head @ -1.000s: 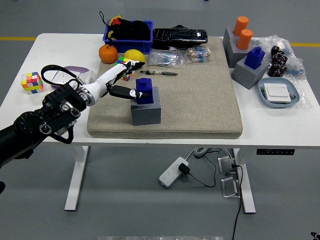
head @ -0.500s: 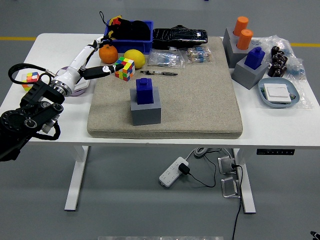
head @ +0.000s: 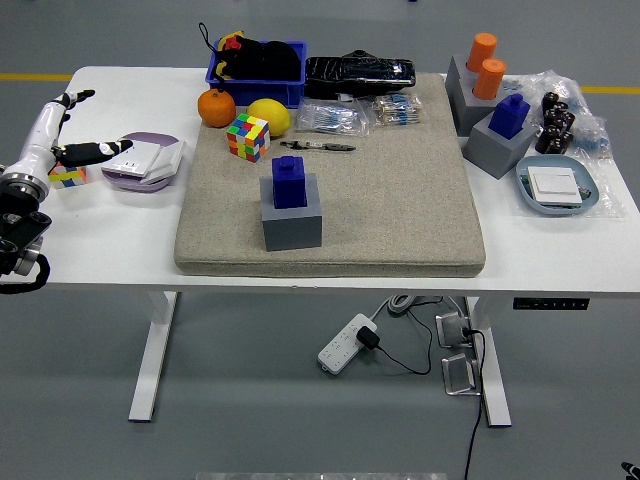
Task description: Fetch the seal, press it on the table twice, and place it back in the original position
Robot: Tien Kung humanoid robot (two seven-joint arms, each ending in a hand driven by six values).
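Observation:
A blue seal [head: 290,181] stands upright in its grey block base [head: 292,222] on the beige mat [head: 400,190], left of the mat's middle. My left hand [head: 62,135] is at the picture's far left, over the table's left end, well away from the seal. Its fingers are spread and hold nothing. A second blue seal [head: 510,114] stands on a grey block [head: 496,147] at the right. My right arm is out of view.
A Rubik's cube [head: 248,136], an orange [head: 216,107], a lemon [head: 269,114] and a blue bin [head: 256,68] sit behind the seal. A purple-white box [head: 145,161] and a small cube [head: 68,176] lie by my left hand. Orange cylinders [head: 485,62] and a tray [head: 556,186] are at right.
My left hand was at the seal one second ago. It has let go and drawn back far to the left, off the mat. The seal stays on its base.

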